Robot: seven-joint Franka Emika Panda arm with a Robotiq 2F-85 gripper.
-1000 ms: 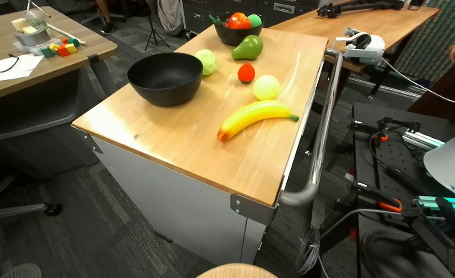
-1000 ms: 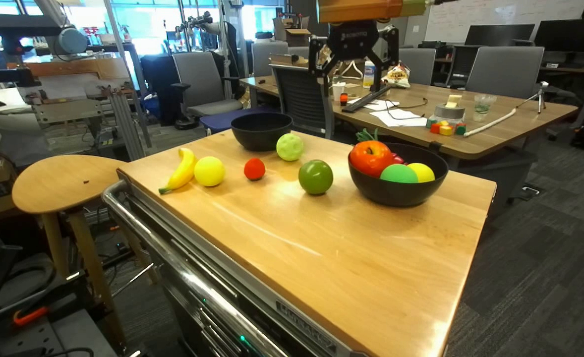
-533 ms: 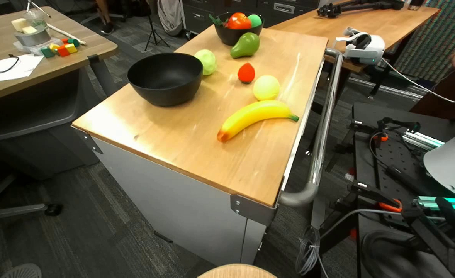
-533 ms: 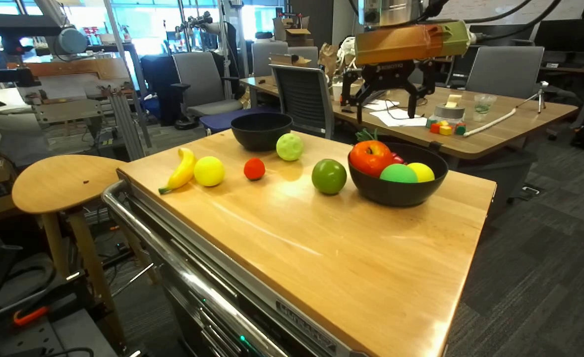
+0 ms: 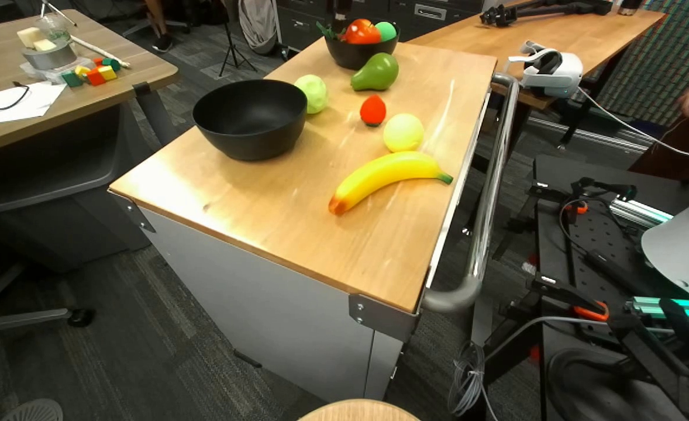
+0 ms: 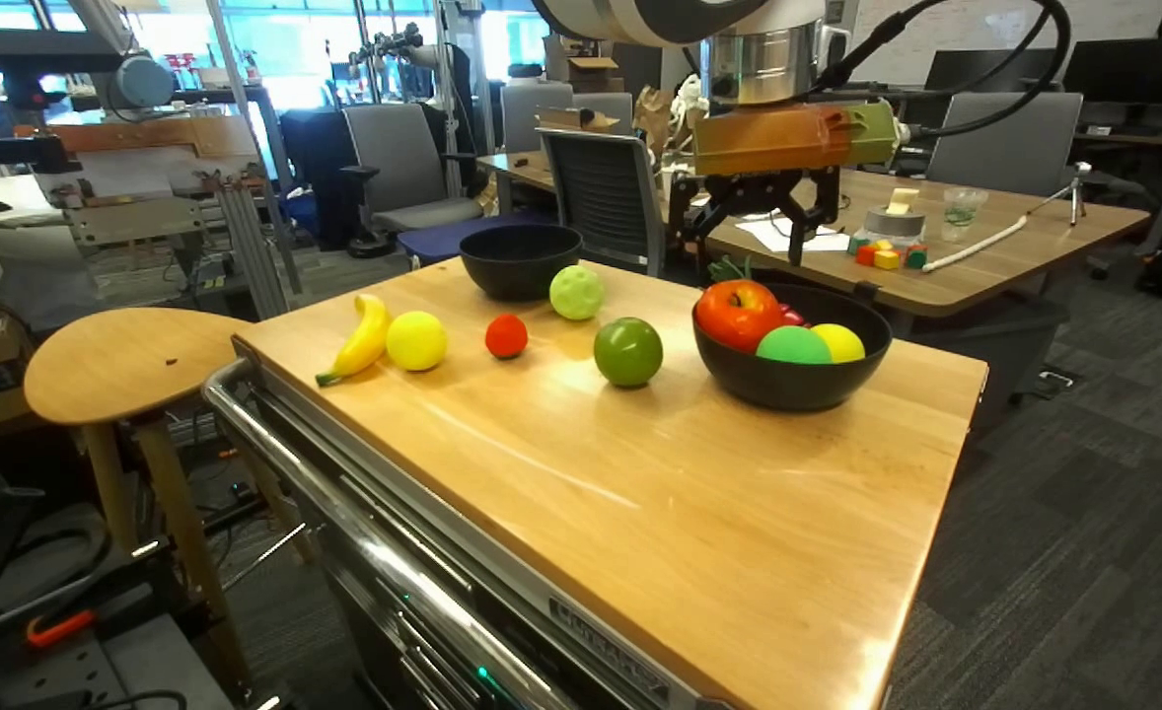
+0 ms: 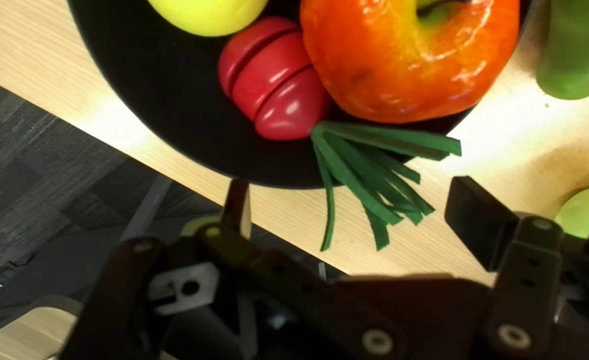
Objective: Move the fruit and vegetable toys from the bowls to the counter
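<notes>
Nearest in the wrist view, the gripper point(image 7: 352, 202), fingers spread apart, hangs above the green leaves point(image 7: 353, 175) of a red vegetable point(image 7: 272, 72) lying in a black bowl point(image 7: 174, 105) beside an orange-red apple point(image 7: 399, 65). The bowl also holds a green ball point(image 6: 793, 347) and a yellow ball point(image 6: 841, 343). Farther along the counter point(image 6: 739, 513) lie a green pear point(image 5: 375, 72), a pale green ball point(image 5: 313, 93) beside a second black bowl point(image 5: 257, 140), a small red fruit point(image 5: 373, 110), and a second yellow ball point(image 5: 403, 133) beside a banana point(image 5: 386, 175).
</notes>
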